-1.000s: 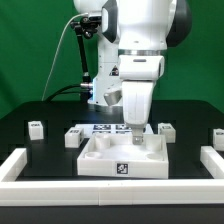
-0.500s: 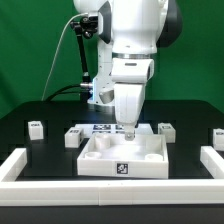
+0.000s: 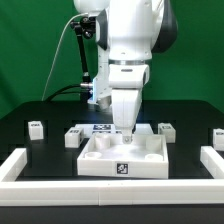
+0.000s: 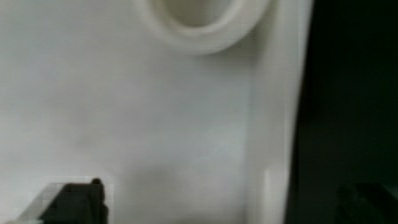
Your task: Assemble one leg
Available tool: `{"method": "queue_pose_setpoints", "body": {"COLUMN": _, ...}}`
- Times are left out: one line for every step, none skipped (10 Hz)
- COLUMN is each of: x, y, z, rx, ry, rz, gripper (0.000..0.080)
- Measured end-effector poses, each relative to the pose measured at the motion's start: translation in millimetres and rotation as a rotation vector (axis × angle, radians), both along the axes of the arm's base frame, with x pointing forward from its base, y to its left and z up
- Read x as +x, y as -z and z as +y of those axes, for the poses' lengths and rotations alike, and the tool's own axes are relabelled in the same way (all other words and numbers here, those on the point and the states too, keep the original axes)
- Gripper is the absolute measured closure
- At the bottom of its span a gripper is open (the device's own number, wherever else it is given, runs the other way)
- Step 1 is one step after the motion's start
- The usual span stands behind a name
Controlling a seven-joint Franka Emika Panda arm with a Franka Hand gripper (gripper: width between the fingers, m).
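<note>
Several small white legs with marker tags stand on the black table in the exterior view: one at the far left (image 3: pixel 36 127), one beside the tray's left rear corner (image 3: pixel 73 137), one behind its right rear (image 3: pixel 165 129), one at the far right (image 3: pixel 218 138). My gripper (image 3: pixel 124 129) hangs low over the rear middle of the large white tray-like part (image 3: pixel 100 163). In the wrist view my gripper (image 4: pixel 217 205) is open and empty, its dark fingertips (image 4: pixel 75 203) wide apart, one over the black table and one over the tray's white surface (image 4: pixel 125 120), which has a round socket (image 4: pixel 205 20).
The marker board (image 3: pixel 100 130) lies behind the tray, partly hidden by my gripper. A raised white rail runs along the table's left (image 3: pixel 18 165) and right (image 3: pixel 211 160) front edges. A green curtain stands behind the arm.
My gripper has moved toward the exterior view's left, from the tray's right rear to its rear middle. The legs and tray have not moved.
</note>
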State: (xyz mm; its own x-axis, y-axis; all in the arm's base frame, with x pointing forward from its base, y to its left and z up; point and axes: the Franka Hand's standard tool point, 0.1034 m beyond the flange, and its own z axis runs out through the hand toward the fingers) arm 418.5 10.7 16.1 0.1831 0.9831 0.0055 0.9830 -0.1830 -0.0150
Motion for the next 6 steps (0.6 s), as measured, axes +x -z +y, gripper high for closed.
{"method": "queue_pose_setpoints", "body": {"x": -4.1, "y": 5.4, "z": -0.5, "rx": 0.007, "ry": 0.005, "rz": -0.004, "gripper": 0.015}}
{"method": "queue_pose_setpoints", "body": {"x": -5.1, "y": 8.8, "z": -1.8, "rx": 0.008, "ry": 0.01, "rz": 0.001, "gripper": 0.015}}
{"method": "queue_pose_setpoints", "body": {"x": -5.4, "y": 9.3, "z": -2.0, "rx": 0.008, "ry": 0.011, "rz": 0.002, "gripper": 0.015}}
{"method": "queue_pose_setpoints", "body": {"x": -4.4, "y": 8.6, "z": -1.9, "rx": 0.008, "ry": 0.01, "rz": 0.0, "gripper": 0.015}}
{"method": "queue_pose_setpoints", "body": {"x": -4.8, "y": 9.0, "z": -2.0, "rx": 0.008, "ry": 0.011, "rz": 0.001, "gripper": 0.015}}
{"method": "queue_pose_setpoints", "body": {"x": -4.8, "y": 9.0, "z": -2.0, "rx": 0.008, "ry": 0.011, "rz": 0.001, "gripper": 0.0265}}
